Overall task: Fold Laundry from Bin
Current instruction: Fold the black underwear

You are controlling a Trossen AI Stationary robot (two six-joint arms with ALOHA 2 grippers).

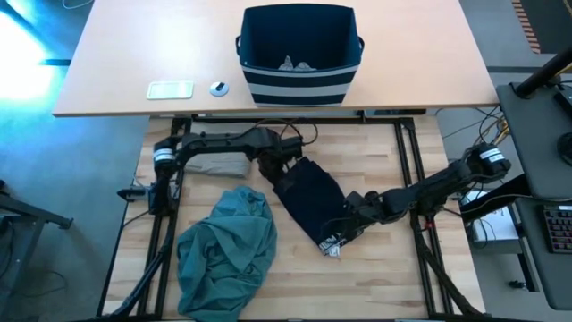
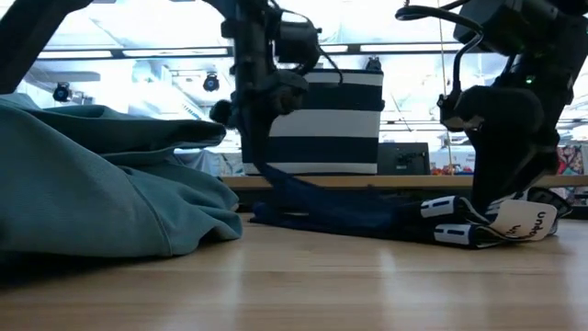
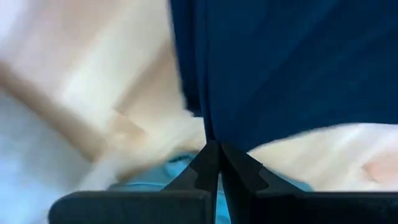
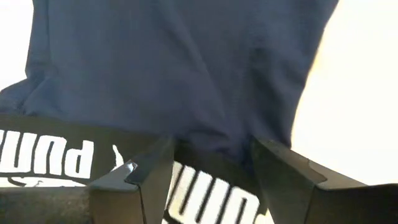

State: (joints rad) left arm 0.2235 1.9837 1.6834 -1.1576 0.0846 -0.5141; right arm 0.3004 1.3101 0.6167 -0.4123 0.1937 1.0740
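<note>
The navy garment (image 1: 308, 201) lies slantwise in the middle of the wooden table. Its waistband with white lettering (image 1: 331, 246) is at the near right end. My left gripper (image 1: 271, 172) hangs above the garment's far left end, shut on it. My right gripper (image 1: 344, 225) slants down over the waistband, fingers apart on either side of a bunch of cloth (image 4: 211, 155). The teal-green garment (image 1: 228, 255) lies heaped at the near left. A beige one (image 1: 219, 165) lies under my left arm. The bin (image 1: 299, 54) stands on the far desk with small grey pieces (image 1: 295, 64) inside. My left gripper pinches the navy garment's far left end (image 3: 208, 127) between its two shut fingertips, from above, pointing down. That end is lifted; the cloth (image 2: 276, 179) slopes down from the fingers and the rest lies on the table. My right gripper: I cannot tell whether its fingers touch the waistband.
A small white flat device (image 1: 170, 89) and a round object (image 1: 219, 88) lie on the far desk left of the bin. Black frame rails (image 1: 407, 170) run along both sides of the wooden table. Bare wood shows at the near right (image 1: 384, 277).
</note>
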